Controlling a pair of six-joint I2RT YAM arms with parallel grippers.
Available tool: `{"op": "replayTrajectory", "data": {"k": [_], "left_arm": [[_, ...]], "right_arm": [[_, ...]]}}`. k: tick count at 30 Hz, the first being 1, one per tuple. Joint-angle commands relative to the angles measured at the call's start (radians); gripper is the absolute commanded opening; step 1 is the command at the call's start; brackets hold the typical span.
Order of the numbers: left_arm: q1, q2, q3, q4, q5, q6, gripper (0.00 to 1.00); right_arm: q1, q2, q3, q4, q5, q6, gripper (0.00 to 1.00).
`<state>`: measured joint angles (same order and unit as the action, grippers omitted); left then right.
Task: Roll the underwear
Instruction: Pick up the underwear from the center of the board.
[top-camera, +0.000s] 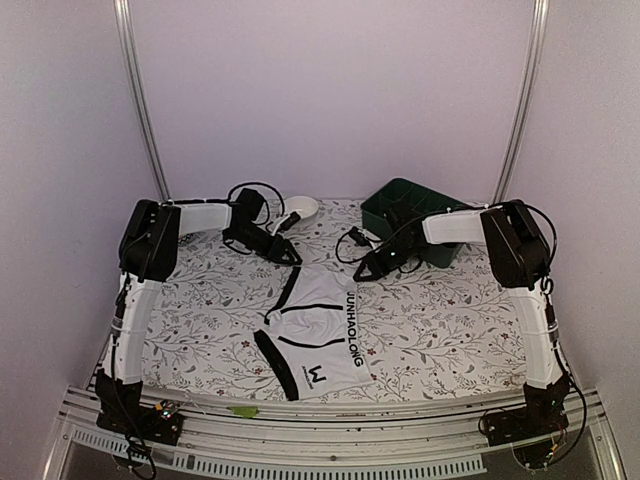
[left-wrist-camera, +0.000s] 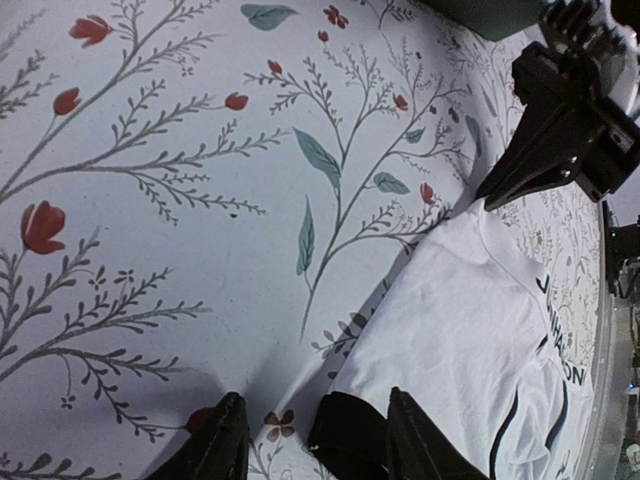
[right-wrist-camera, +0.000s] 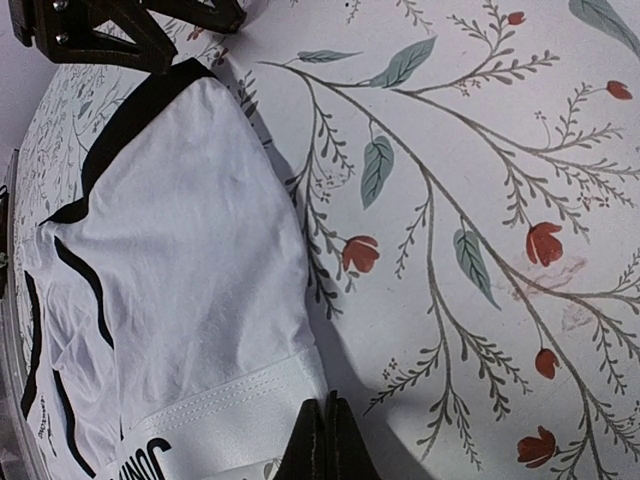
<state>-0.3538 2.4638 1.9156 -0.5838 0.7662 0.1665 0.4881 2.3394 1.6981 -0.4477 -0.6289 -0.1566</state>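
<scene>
My left gripper (left-wrist-camera: 315, 415) has its fingers apart, straddling the black-edged far corner of the underwear (top-camera: 318, 335). My right gripper (right-wrist-camera: 325, 420) has its fingers pressed together at the waistband's far corner. I cannot tell whether any fabric is pinched between them.

The underwear lies spread flat at the middle of the desk (top-camera: 450, 320), reaching toward 6 o'clock. Its black-lettered white waistband runs down the 3 o'clock side.

A green bin (top-camera: 400, 200) sits at 1 o'clock, just behind the right gripper, and its inside is too dark for me to read. A small white bowl (top-camera: 303, 207) sits at 12 o'clock, behind the left gripper, with its contents hidden from me.

Bare floral desk opens at 3 and 9 o'clock of the garment. Its near hem lies close to the desk's 6 o'clock edge.
</scene>
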Motion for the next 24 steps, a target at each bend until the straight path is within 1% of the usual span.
{"op": "replayTrajectory", "data": {"k": [1,6,9,12,16,17,20,24], "left_arm": [[0.005,0.021,0.017,-0.047,0.035,0.012,0.46],[-0.004,0.030,0.002,-0.059,0.038,0.005,0.32],[-0.008,0.029,-0.016,-0.068,0.060,-0.009,0.29],[-0.013,0.034,-0.020,-0.067,0.053,-0.018,0.29],[-0.019,0.047,-0.012,-0.068,0.047,-0.022,0.30],[-0.019,0.050,-0.008,-0.068,0.048,-0.029,0.32],[-0.016,0.058,0.007,-0.061,0.074,-0.053,0.43],[-0.014,0.079,0.039,-0.065,0.123,-0.076,0.46]], "right_arm": [[-0.012,0.038,0.012,-0.025,0.015,0.010,0.00],[-0.020,0.039,0.028,-0.025,0.032,0.018,0.00],[-0.027,0.040,0.032,-0.024,0.032,0.023,0.00],[-0.031,0.040,0.033,-0.025,0.026,0.025,0.00],[-0.033,0.043,0.035,-0.025,0.023,0.027,0.00],[-0.033,0.043,0.035,-0.025,0.023,0.026,0.00],[-0.034,0.046,0.035,-0.024,0.019,0.028,0.00],[-0.034,0.049,0.038,-0.023,0.015,0.028,0.00]]}}
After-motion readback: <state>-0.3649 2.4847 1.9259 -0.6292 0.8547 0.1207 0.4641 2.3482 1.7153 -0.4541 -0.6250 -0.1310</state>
